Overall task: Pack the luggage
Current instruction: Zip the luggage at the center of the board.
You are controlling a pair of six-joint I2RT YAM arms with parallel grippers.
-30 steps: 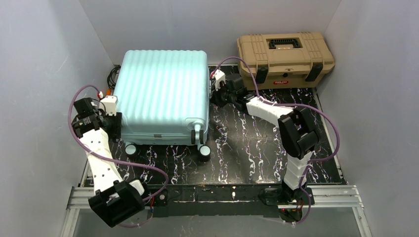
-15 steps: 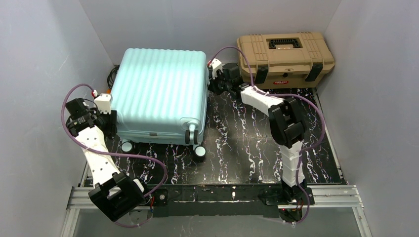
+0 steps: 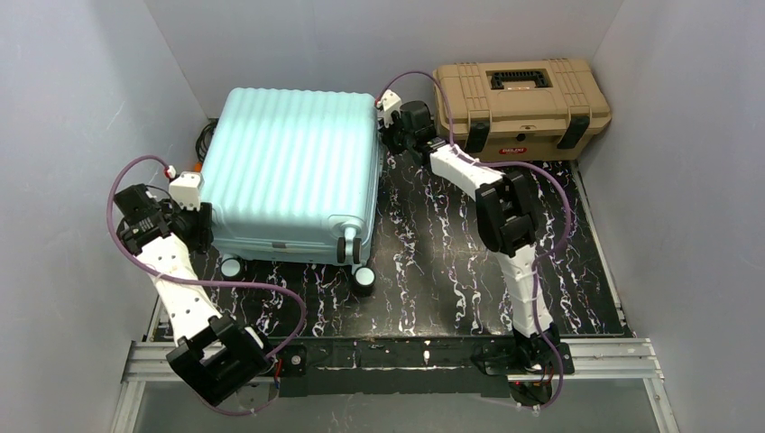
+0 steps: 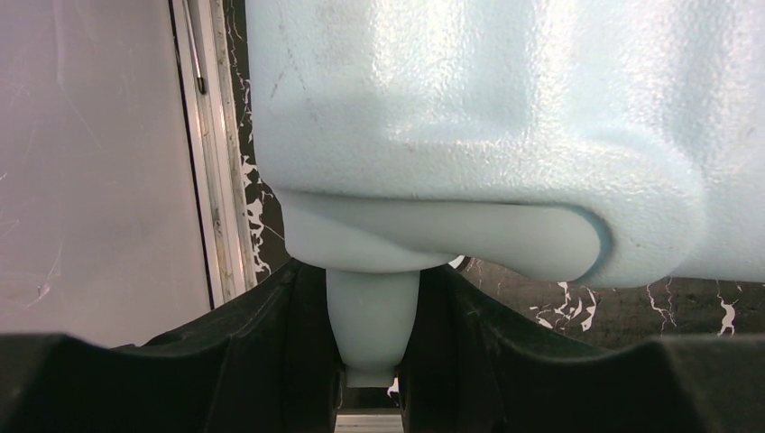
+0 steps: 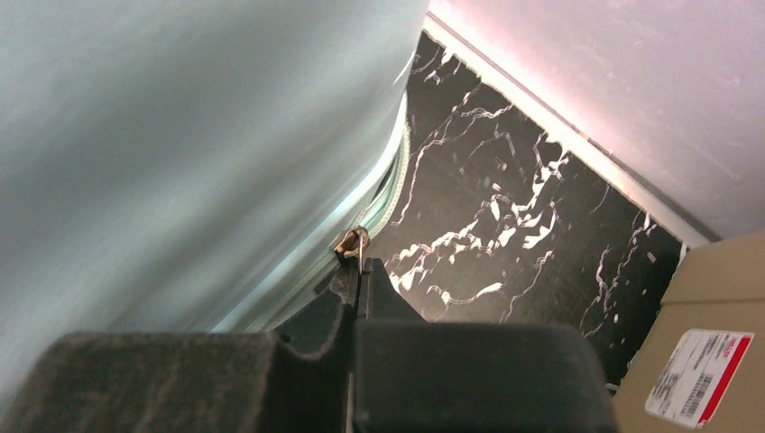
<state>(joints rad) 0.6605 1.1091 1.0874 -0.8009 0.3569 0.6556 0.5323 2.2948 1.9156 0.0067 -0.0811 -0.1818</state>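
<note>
Left gripper (image 3: 206, 227): I saw it at the near left corner of the luggage (image 3: 289, 171). Its jaws stood about half open and clamped a pale mint stub (image 4: 372, 316) that sticks out under the shell. I judged this hold as a brace.

Luggage: it lay flat and shut on the table (image 3: 433, 262), ribbed shell up, in the far left part, with its wheels toward the arms.

Right gripper (image 3: 394, 126): it was at the far right corner of the luggage. The fingers were pressed fully together on the small metal zipper pull (image 5: 353, 242).

Toolbox (image 3: 521, 108): the tan toolbox stood closed at the far right, apart from the luggage, and no gripper touched it.

What just changed: within the last second the right gripper went along the right edge of the luggage, from about the middle of that edge up to the far corner.

Meaning for the task: I judged that the zipper was being drawn around the shell. Whether it was opening or closing I could not tell.

Other differences: the luggage had turned a little and slid toward the left wall. The near right wheel (image 3: 364, 279) moved slightly to the left, and the left arm went left with the corner. Both grips looked unchanged.
</note>
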